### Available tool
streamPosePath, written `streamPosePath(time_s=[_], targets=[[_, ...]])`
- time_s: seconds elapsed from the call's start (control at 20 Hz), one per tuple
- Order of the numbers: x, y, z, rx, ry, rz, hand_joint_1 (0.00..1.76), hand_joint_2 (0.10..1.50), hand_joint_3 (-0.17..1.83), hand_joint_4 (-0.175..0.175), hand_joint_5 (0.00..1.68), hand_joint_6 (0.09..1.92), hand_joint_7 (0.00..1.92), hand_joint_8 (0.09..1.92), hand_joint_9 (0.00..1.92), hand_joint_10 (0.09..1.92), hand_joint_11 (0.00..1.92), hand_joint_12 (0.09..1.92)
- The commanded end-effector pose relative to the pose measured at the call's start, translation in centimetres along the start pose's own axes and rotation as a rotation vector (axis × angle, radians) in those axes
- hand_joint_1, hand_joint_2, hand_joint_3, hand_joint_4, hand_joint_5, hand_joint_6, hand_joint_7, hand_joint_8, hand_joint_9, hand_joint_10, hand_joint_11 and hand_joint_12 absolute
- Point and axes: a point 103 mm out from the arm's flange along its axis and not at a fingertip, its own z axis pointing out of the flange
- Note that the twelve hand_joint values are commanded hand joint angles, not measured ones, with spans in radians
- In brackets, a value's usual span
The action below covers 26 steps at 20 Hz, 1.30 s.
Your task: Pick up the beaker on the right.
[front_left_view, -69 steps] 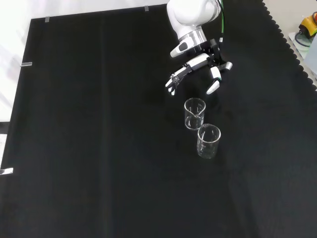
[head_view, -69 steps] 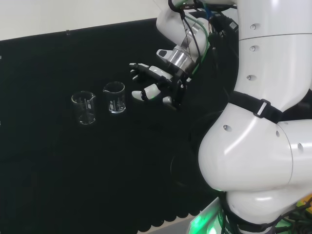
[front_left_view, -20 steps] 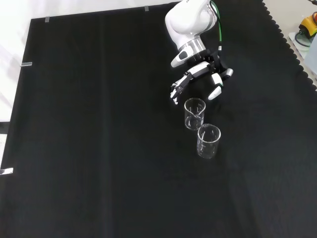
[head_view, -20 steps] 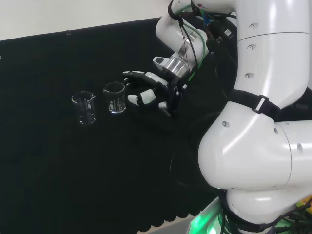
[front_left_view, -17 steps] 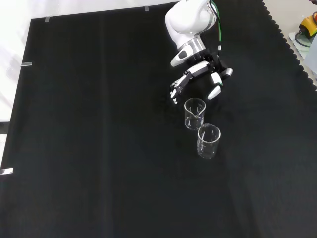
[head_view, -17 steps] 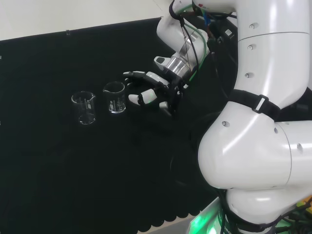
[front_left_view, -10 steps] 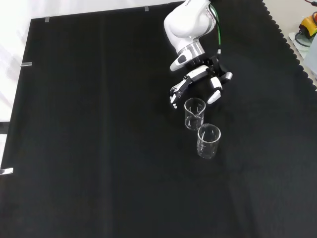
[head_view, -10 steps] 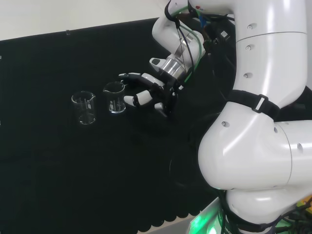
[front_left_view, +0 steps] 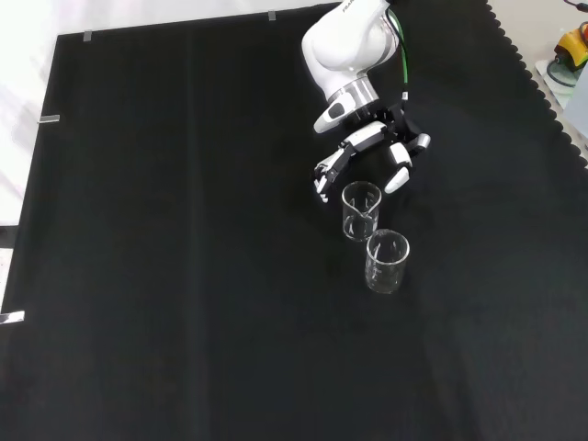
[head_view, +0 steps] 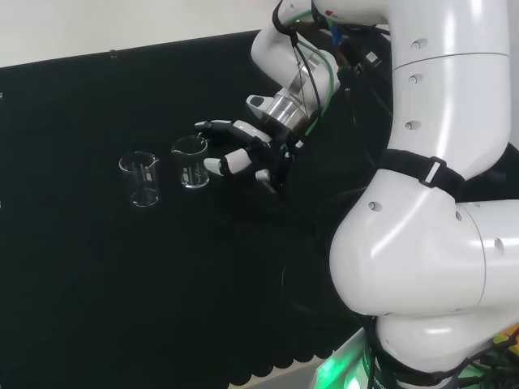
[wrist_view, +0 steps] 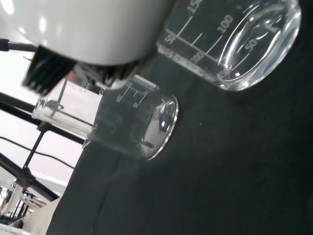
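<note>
Hand [head_view: 247,154] spread and relaxed, grasping nothing, fingers reaching toward the nearer of two clear beakers without closing on it. Hangs off the white arm [head_view: 438,203], whose big links crowd the head view's right; in the front view, comes down from the top below a rounded white link. Under everything, the black-clothed worktop [front_left_view: 184,276], scalloped along its edge in both wide views. Head view: two beakers side by side, the right beaker [head_view: 191,162] just beside the fingertips, the left beaker [head_view: 139,179] a little apart from it and farther from the hand. Front view: same pair stacked one behind the other, the upper one [front_left_view: 361,210] sitting between a long white-tipped finger [front_left_view: 336,162] to its left and the thumb [front_left_view: 398,173] to its right, the lower one [front_left_view: 387,261] nearer the camera and clear of the hand. Whether any fingertip touches glass, cannot tell from either wide view. Wrist view: both beakers large and close, printed graduation marks legible as lines on their walls, round bases flat on the cloth, both apparently empty; blurred white part of the hand [wrist_view: 88,29] across one side.
</note>
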Motion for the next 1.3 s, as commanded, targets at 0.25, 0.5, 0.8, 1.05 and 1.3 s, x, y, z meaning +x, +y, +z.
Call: streamPosePath(time_s=[0.25, 0.5, 0.8, 1.05, 1.3], targets=[[0.6, 1.2, 1.2, 0.04, -0.012, -0.016, 0.96, 0.28, 1.14, -0.045, 0.38, 0.09, 0.31, 0.65, 0.43, 0.59, 0.01, 1.31], [0.7, 1.5, 1.4, 0.05, -0.01, -0.021, 0.95, 0.28, 1.14, -0.046, 0.39, 0.09, 0.33, 0.65, 0.44, 0.6, 0.0, 1.31], [0.7, 1.7, 1.6, 0.055, -0.01, -0.019, 0.95, 0.28, 1.13, -0.046, 0.4, 0.09, 0.35, 0.65, 0.46, 0.6, 0.01, 1.31], [0.5, 1.7, 1.9, 0.059, -0.008, -0.013, 0.95, 0.28, 1.13, -0.045, 0.42, 0.09, 0.37, 0.66, 0.47, 0.6, 0.01, 1.32], [-0.4, -1.2, -1.8, 0.082, 0.096, -0.094, 0.95, 0.28, 1.13, -0.045, 0.42, 0.09, 0.38, 0.66, 0.48, 0.6, 0.01, 1.32]])
